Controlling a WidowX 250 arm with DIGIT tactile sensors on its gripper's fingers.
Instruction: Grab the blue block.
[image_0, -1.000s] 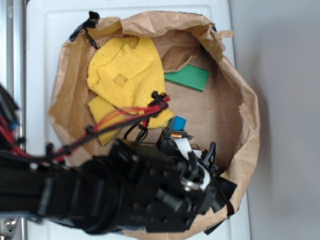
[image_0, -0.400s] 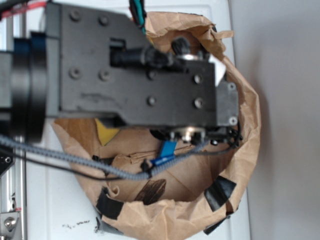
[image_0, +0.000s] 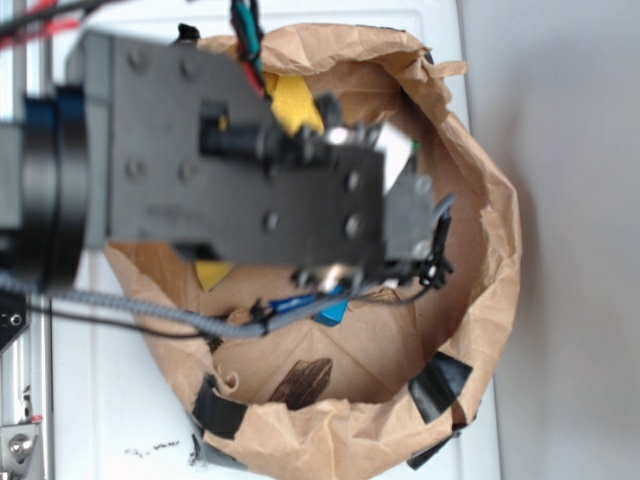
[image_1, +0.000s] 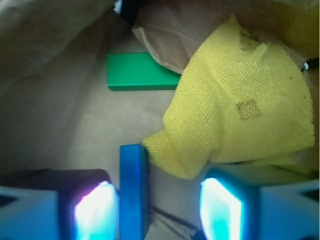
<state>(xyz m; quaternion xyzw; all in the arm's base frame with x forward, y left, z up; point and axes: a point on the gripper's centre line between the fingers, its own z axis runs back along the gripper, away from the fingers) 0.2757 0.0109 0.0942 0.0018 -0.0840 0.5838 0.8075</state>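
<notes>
Blurred black arm (image_0: 230, 170) over brown paper bag (image_0: 490, 300), blue block (image_0: 330, 312) just beneath.

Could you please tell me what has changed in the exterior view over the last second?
The arm swung up from the lower left to cover the bag's upper half, hiding the yellow cloth and green block. The blue block now shows lower, tilted. The paper bag kept its place.

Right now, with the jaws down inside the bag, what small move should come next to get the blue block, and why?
Probably close the gripper. In the wrist view the blue block stands on edge between the open fingers, right against the left pad with a wide gap to the right one. The yellow cloth touches the block's top corner, so closing may nip its edge.
</notes>
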